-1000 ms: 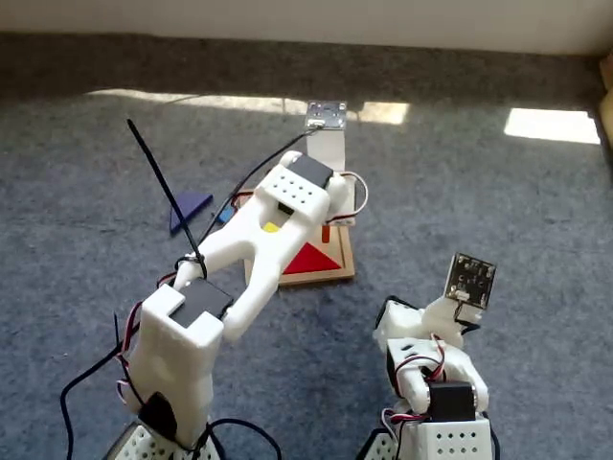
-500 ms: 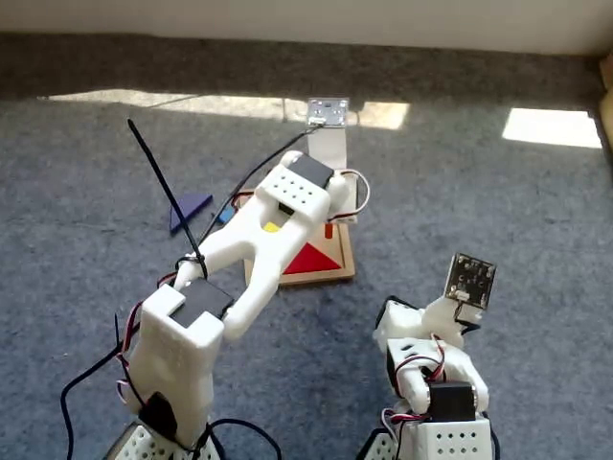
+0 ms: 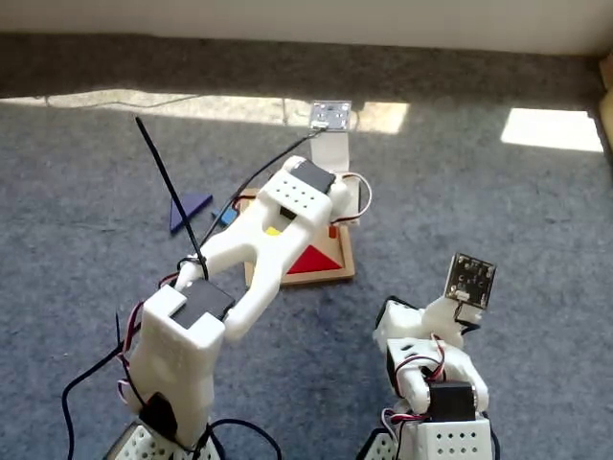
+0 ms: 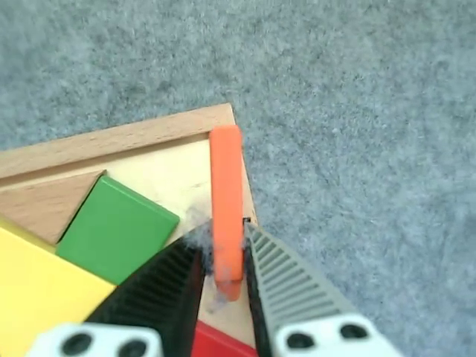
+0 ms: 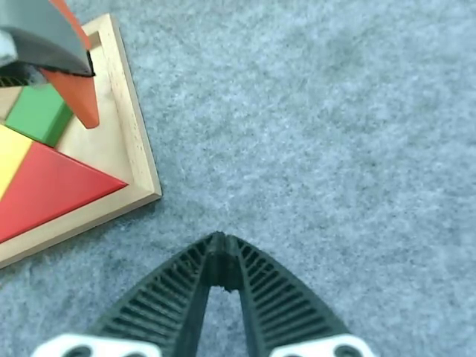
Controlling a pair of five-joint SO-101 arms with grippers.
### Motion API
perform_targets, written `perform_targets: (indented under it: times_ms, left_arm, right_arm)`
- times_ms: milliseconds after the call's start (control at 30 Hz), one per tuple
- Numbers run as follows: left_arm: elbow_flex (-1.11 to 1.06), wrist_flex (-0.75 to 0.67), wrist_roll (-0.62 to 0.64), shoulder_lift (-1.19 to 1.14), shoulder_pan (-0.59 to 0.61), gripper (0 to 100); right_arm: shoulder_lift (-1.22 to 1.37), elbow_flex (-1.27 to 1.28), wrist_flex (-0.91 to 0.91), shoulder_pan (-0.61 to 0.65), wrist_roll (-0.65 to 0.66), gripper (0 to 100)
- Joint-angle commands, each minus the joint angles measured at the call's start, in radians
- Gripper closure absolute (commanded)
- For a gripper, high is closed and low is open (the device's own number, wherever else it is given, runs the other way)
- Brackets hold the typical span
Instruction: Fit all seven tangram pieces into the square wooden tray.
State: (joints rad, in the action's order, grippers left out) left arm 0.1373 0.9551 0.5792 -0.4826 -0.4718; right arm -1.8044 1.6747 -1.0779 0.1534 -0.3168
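The left pincer (image 4: 223, 244) grasps the flat orange tangram piece (image 4: 226, 178) on its edge, probably to lower it into the free corner of the square wooden tray (image 4: 111, 137), beside the green square piece (image 4: 115, 234). The rim is close, leaving little room. The right pincer (image 5: 221, 253), clenched and empty, rests over grey carpet (image 5: 335, 111).

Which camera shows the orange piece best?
The left wrist view: the orange piece stands on edge in the left gripper over the tray corner. The right wrist view catches its tip; the high view, a sliver.

Bright daylight; hard sun patches (image 3: 551, 126) on far carpet (image 3: 498, 220); soft even light elsewhere, faint shadows.
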Motion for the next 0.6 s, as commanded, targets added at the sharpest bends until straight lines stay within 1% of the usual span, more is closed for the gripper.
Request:
perform_targets:
  times_ms: [0,100,200,300,500,567]
  left_arm:
    - [0.01,-0.009,0.011,0.013,-0.019,95]
    - [0.007,-0.008,0.011,0.013,-0.016,86]
    - [-0.001,0.023,0.021,0.013,-0.012,79]
    - [0.005,0.054,0.06,0.018,-0.002,78]
    - [-0.002,0.066,0.061,0.022,0.064,78]
    - [0.004,0.089,0.061,0.022,0.088,78]
  right_arm:
    - [-0.002,0.124,-0.002,-0.01,0.006,99.3]
    - [-0.002,0.124,-0.002,-0.01,0.006,99.3]
    - [-0.002,0.124,-0.002,-0.01,0.006,99.3]
    - [-0.002,0.124,-0.002,-0.01,0.006,99.3]
    - [-0.002,0.124,-0.002,-0.01,0.006,99.3]
    - [-0.002,0.124,-0.002,-0.01,0.006,99.3]
